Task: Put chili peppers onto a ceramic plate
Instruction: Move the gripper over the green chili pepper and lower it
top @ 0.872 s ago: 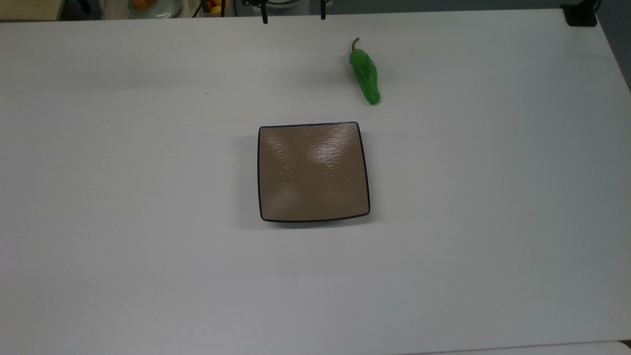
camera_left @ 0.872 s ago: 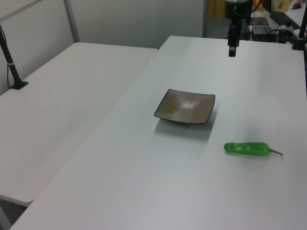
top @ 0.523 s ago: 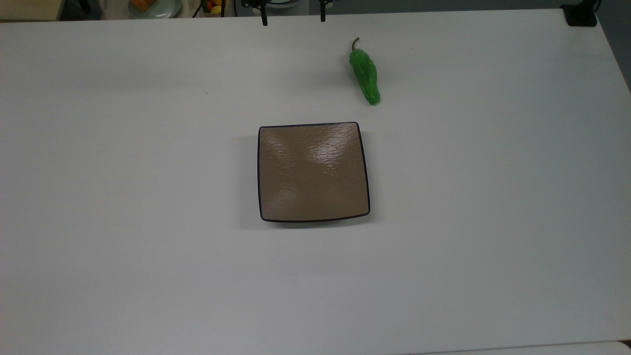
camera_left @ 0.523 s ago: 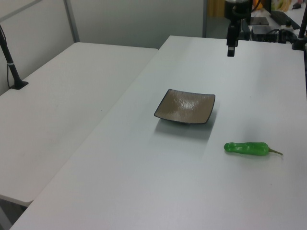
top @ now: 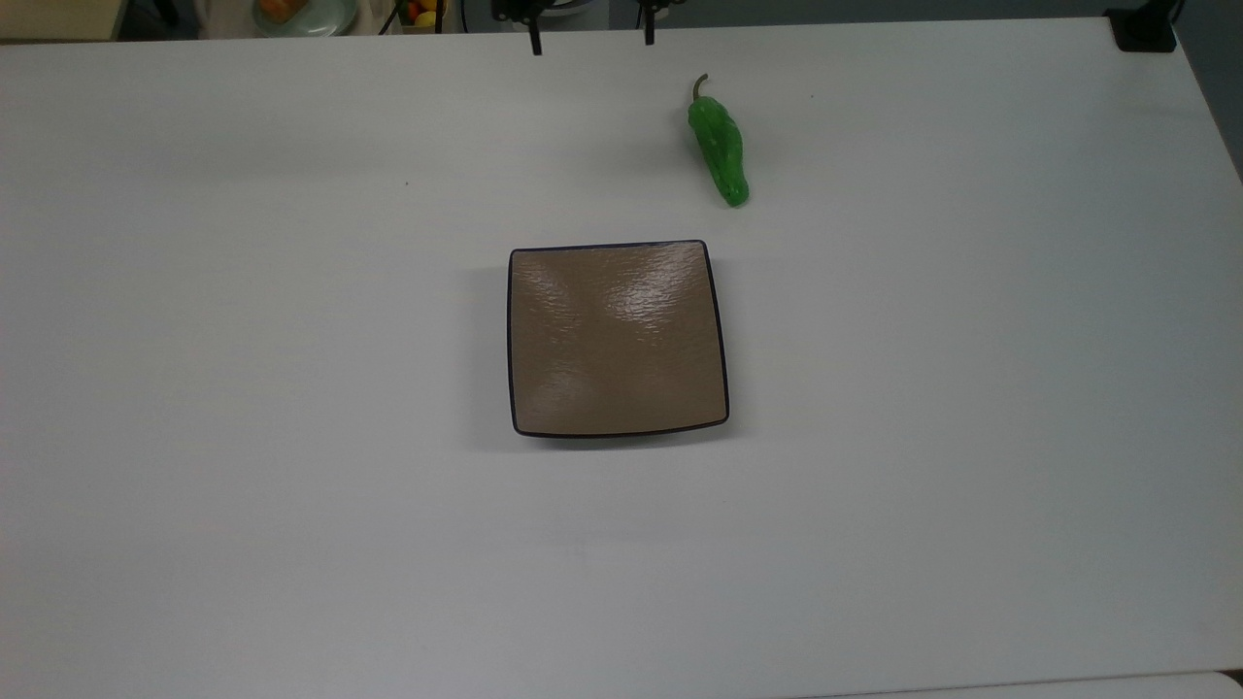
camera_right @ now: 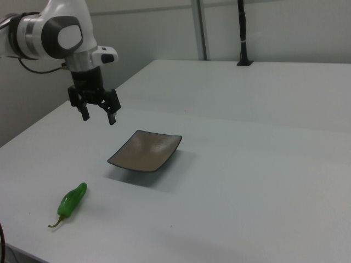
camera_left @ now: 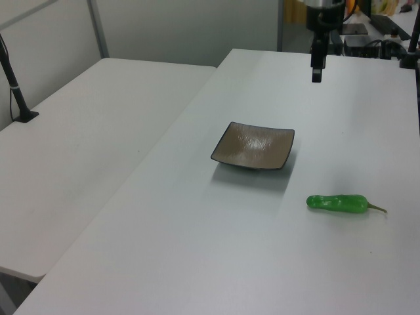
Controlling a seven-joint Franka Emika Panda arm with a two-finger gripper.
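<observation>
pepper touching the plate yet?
Apart. The top view shows bare white table between the chili pepper and the ceramic plate; its tip stops short of the rim.

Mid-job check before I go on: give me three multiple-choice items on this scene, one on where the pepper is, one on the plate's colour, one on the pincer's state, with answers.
1. Where does the pepper lie?
A. On the plate
B. On the table, apart from the plate
C. In the pincer

2. What colour is the plate?
A. Tan-brown with a dark rim
B. White
C. Blue

3. How is the pincer?
A. Shut on the pepper
B. Resting on the plate
C. Open, empty, in the air

Answers: 1 B, bare table separates pepper and plate; 2 A, the top view shows it; 3 C, the right view shows its fingers spread with nothing between them.
</observation>
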